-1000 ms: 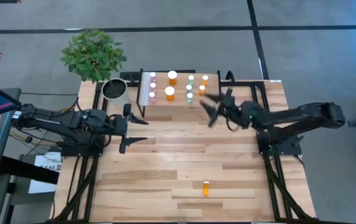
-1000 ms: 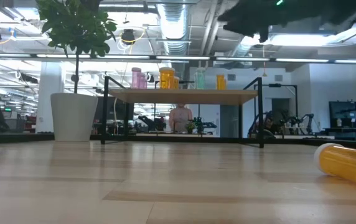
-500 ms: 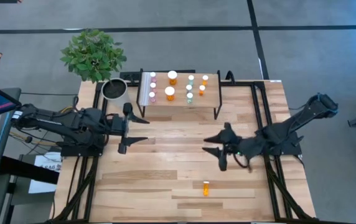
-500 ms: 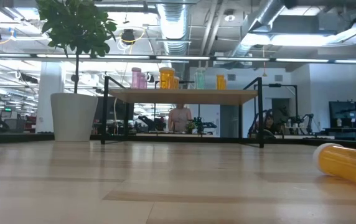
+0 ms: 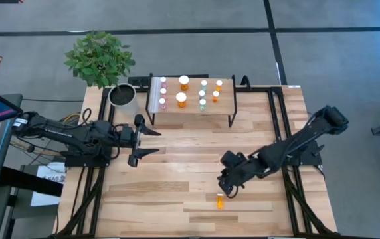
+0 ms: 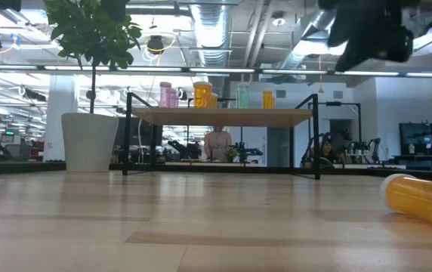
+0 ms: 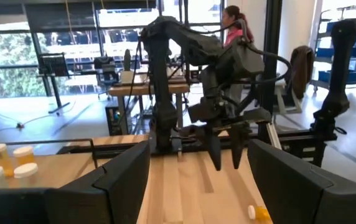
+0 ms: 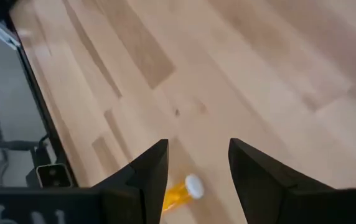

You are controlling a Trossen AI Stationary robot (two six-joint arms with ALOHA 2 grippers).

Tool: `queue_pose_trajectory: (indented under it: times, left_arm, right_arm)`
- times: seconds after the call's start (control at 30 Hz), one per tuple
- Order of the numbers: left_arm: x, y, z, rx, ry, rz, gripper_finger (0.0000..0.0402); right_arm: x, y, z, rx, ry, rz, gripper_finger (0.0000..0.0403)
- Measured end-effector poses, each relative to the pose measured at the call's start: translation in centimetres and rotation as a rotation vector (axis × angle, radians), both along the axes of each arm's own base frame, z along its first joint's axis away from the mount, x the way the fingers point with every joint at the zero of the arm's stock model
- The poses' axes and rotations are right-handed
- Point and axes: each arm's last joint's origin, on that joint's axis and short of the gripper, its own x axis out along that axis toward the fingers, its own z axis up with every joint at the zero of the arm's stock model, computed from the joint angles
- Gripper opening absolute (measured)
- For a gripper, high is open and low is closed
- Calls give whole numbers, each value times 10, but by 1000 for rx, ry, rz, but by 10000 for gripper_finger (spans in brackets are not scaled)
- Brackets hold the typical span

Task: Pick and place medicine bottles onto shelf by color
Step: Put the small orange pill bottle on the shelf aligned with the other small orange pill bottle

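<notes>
An orange medicine bottle point(image 5: 220, 200) with a white cap lies on its side on the table near the front edge. It also shows in the low view point(image 6: 420, 198) and the right wrist view point(image 8: 179, 190). My right gripper point(image 5: 224, 188) hangs open just above and beyond it, its fingers point(image 8: 156, 168) pointing down and touching nothing. The shelf point(image 5: 191, 109) at the far edge carries several bottles: pink point(image 5: 163, 91), orange point(image 5: 182, 99) and green point(image 5: 202, 93). My left gripper point(image 5: 153, 141) is open and empty at the left, level above the table.
A potted plant point(image 5: 122, 95) stands left of the shelf at the far left corner. Bare wood lies between the shelf and the lying bottle. A black frame runs along the table's edges. A person point(image 7: 234, 22) shows in the room beyond the table.
My right gripper has swung from beside the shelf toward the table's near edge and come down over the lying orange bottle, tipping its fingers downward. It has stayed open and empty. The bottles have not moved.
</notes>
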Motion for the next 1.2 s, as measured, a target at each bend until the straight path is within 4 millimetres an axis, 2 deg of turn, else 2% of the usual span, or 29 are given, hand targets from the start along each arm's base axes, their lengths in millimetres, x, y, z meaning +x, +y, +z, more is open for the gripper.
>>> queue_pose_trajectory:
  times: [0.37,0.77,1.2]
  left_arm:
    - [0,0,-2,11,14,-13,258]
    - [0,-1,-1,-23,12,-23,258]
    - [0,-4,-11,-56,115,-86,258]
  right_arm:
    - [25,4,-34,209,134,-34,192]
    - [33,-20,-31,247,135,-94,188]
    - [33,-20,-31,280,140,-139,184]
